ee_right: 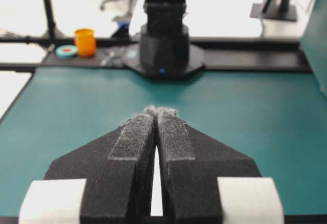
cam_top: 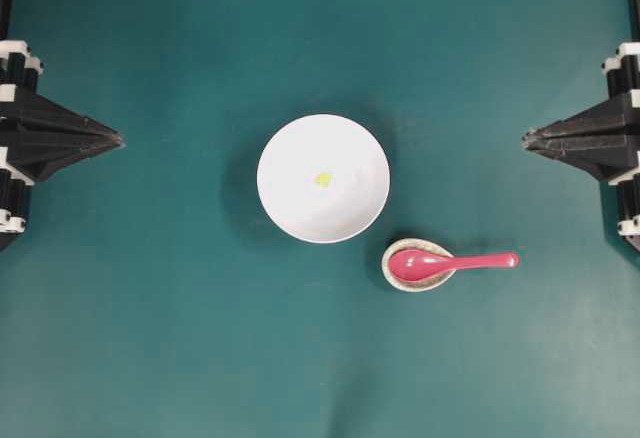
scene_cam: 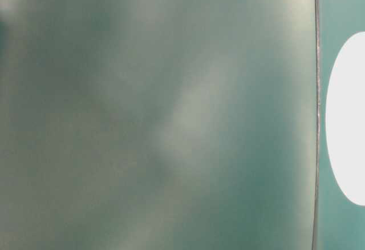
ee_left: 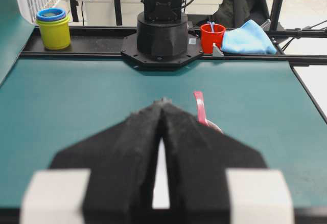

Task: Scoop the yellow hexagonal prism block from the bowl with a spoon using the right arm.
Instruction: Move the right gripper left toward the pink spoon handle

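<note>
The white bowl point(cam_top: 323, 179) stands mid-table with the tiny yellow block point(cam_top: 323, 179) lying inside it. To its lower right the pink-red spoon point(cam_top: 450, 262) rests with its scoop in a small speckled dish point(cam_top: 398, 250) and its handle pointing right. My right gripper point(cam_top: 526, 139) sits at the right edge, shut and empty, well clear of the spoon. At the left edge my left gripper point(cam_top: 119, 140) is shut too, with nothing in it. In the left wrist view the spoon handle point(ee_left: 199, 107) shows past the shut gripper point(ee_left: 163, 101). The right wrist view shows its shut gripper point(ee_right: 160, 111) over green mat.
Green mat point(cam_top: 160, 338) covers the table. The opposite arm's base point(ee_left: 162, 29) stands at the far edge, with a yellow cup point(ee_left: 53, 28), red cup point(ee_left: 212, 37) and blue cloth point(ee_left: 249, 39) beside it. An orange cup point(ee_right: 85, 41) sits beyond the other edge. The table-level view is blurred.
</note>
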{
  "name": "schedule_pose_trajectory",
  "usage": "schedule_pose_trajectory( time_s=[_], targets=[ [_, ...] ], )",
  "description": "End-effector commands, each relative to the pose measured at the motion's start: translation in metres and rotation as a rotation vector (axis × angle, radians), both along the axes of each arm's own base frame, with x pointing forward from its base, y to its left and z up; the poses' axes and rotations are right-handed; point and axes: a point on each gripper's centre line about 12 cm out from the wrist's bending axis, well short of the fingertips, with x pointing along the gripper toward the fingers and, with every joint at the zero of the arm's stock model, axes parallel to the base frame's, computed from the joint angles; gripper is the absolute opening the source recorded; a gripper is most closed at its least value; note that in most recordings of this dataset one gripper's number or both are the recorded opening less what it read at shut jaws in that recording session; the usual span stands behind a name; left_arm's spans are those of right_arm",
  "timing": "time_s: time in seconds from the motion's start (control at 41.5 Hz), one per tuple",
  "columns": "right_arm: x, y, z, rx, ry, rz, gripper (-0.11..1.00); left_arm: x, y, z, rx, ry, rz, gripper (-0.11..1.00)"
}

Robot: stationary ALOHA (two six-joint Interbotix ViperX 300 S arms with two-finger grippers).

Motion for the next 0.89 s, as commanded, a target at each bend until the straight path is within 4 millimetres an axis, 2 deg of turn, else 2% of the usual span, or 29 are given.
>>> schedule_pose_trajectory(
  time_s=[0.0,0.024,0.048,0.12,0.867],
  targets=[
    [0.0018,-0.0009,0.0054,-0.011,-0.012,-0.005,0.00,0.0025,-0.0004,0.0087,0.015,-0.005,-0.002,-0.01],
    [0.0029,-0.0008,0.0043,-0.015,0.002,-0.004,0.00,0.0019,-0.0004,0.0085,0.014,0.005,-0.002,-0.01],
    [0.0032,-0.0008,0.0045,-0.015,0.003,-0.004,0.00,0.0017,-0.0004,0.0092,0.014,0.003,-0.002,0.06],
    [0.0038,-0.0007,0.0047,-0.018,0.003,-0.004,0.00,0.0012,-0.0004,0.0095,0.014,0.003,-0.002,0.02],
    [0.0045,0.0001,0.0029,-0.038,0.011,0.002,0.02,0.0010,-0.0003,0.0096,0.011,0.003,-0.002,0.02]
  ],
)
